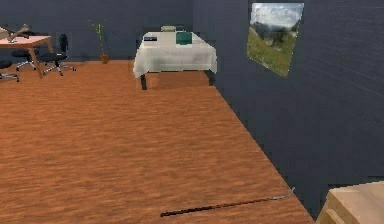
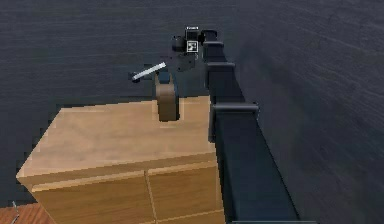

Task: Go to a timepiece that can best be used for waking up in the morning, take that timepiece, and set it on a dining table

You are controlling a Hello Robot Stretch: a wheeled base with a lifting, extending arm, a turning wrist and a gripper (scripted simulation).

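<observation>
1 dresser [image 2: 110, 135] near tool [image 2: 146, 73]; table [image 1: 170, 58] ahead.

Floor: the bare wood floor [image 1: 120, 140] lies free from near to far, but for a thin dark rod close by.
Far end: a white-clothed table blocks the middle; a bench [image 1: 25, 42] with chairs [image 1: 55, 55] blocks the far left.
Right side: a dark wall [image 1: 330, 120] closes it.
Cabinet [image 2: 120, 150]: its top is free left and near; a brown upright thing [image 2: 167, 100] stands at the far edge.
Cabinet's right: the arm [image 2: 235, 140] fills that side.

Tan cabinet [image 2: 120, 140], slate-blue wall [image 2: 320, 80], small thing [image 2: 167, 100] perhaps brown.
</observation>
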